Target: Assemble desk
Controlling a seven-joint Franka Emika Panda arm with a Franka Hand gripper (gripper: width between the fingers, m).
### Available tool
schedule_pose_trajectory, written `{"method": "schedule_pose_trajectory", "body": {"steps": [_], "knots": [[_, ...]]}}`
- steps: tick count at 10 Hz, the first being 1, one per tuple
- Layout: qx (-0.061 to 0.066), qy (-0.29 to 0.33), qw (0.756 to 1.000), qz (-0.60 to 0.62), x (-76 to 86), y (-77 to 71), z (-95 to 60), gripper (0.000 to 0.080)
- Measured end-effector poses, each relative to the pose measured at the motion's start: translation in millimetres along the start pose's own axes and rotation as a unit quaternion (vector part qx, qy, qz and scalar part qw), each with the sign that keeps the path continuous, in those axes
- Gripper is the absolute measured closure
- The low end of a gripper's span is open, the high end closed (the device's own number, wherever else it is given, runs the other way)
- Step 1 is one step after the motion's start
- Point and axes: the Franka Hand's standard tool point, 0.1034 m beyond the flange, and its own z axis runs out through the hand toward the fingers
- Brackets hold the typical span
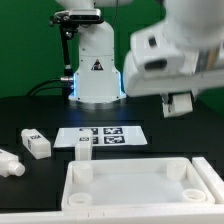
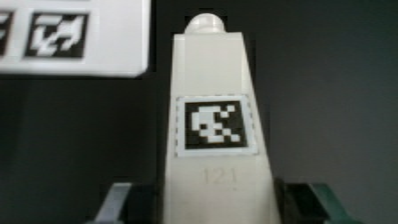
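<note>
In the wrist view a white desk leg (image 2: 214, 90) with a black-and-white tag runs lengthwise between my gripper's (image 2: 217, 203) two fingers (image 2: 125, 200), which are shut on its lower end. Its rounded tip points away from the gripper. In the exterior view the blurred gripper (image 1: 172, 92) hangs in the air at the right, above the table, and the leg's end (image 1: 181, 103) pokes out below it. The rimmed white tabletop (image 1: 135, 190) lies at the front with round sockets in its corners. A white leg lies behind its rear left corner.
Two loose white legs (image 1: 33, 143) (image 1: 8, 165) lie on the black table at the exterior view's left. The marker board (image 1: 105, 135) lies behind the tabletop and also shows as the marker board (image 2: 63, 35) in the wrist view. The white robot base (image 1: 95, 70) stands at the back.
</note>
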Motion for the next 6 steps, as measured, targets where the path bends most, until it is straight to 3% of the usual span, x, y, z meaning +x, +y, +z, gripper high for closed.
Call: {"method": "schedule_pose_trajectory", "body": {"steps": [1, 2, 5, 6], "knots": [[0.002, 0.051, 0.999, -0.014, 7.0, 2.3, -32.2, 0.0514], [0.003, 0.08, 0.997, -0.002, 7.8, -2.6, -40.1, 0.0514], [0.003, 0.173, 0.985, -0.002, 15.5, -0.2, -40.9, 0.0514], [0.001, 0.219, 0.976, -0.002, 33.2, 2.0, -47.9, 0.0514]]}}
